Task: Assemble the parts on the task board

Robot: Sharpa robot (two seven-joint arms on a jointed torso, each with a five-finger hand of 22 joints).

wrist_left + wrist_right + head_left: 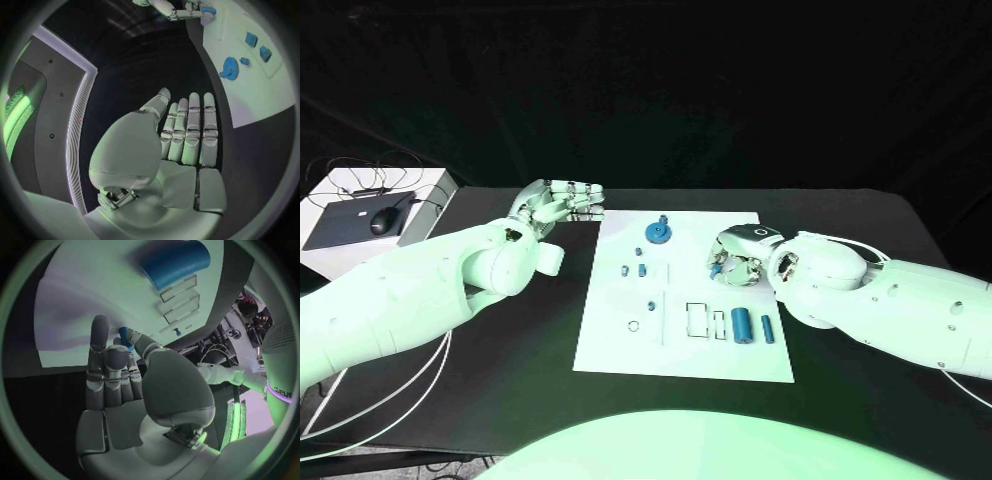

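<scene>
A black bench (pixel 516 380) is seen before dark curtains. At the left, the left hand (pixel 564 203) is held open, fingers straight, empty. The white task board (pixel 625 350) is laid lengthwise away from the robot; two blue cylinders (pixel 741 323) lying flat are counted. A small blue part (pixel 126 335) is pinched by the right hand (pixel 737 258)
</scene>
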